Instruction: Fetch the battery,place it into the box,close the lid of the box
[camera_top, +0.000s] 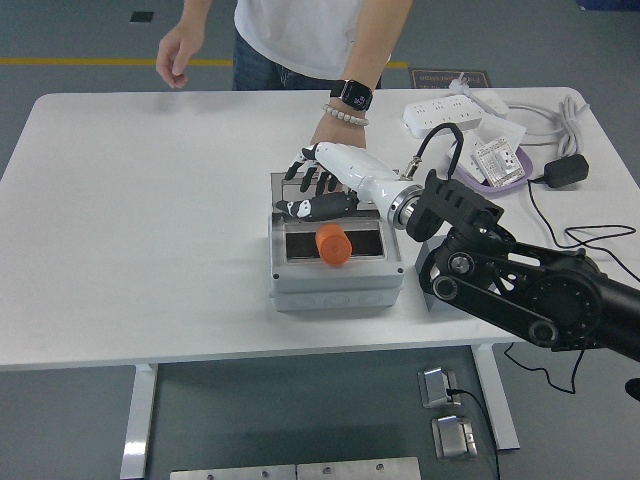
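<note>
A short orange cylindrical battery (333, 244) is lying inside the open grey plastic box (335, 285), which is sitting toward the near edge of the white worktop (150, 230). The robot's right hand (318, 190) is hovering just above the box's far side, its fingers spread and gripping nothing. A person's hand (328, 146) is resting behind the box.

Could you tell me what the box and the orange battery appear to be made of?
The box looks like matte grey moulded plastic, with rounded corners and a seam. The battery shows a smooth, evenly orange casing, perhaps plastic wrap; that stays uncertain.
</note>
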